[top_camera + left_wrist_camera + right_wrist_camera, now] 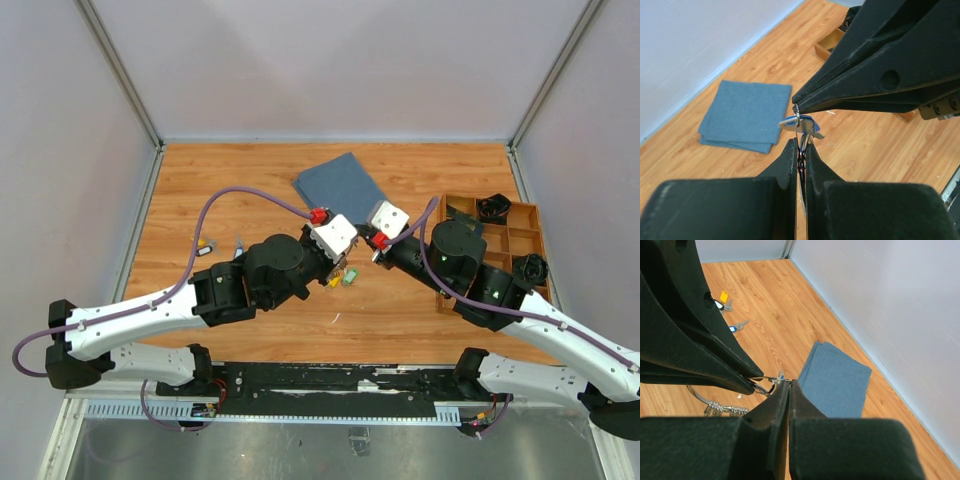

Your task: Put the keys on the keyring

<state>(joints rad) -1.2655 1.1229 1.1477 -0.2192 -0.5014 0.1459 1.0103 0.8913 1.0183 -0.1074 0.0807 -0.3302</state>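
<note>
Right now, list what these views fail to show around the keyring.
Right wrist: most of the keyring, behind the left pincer.
Right wrist: what the right pincer pinches, covered by its own fingers.
Left wrist: the ring wire's lower run, buried between the left pincer's fingers.
Top view: both pincer tips, under the white wrist blocks; the loose keys, too small.
</note>
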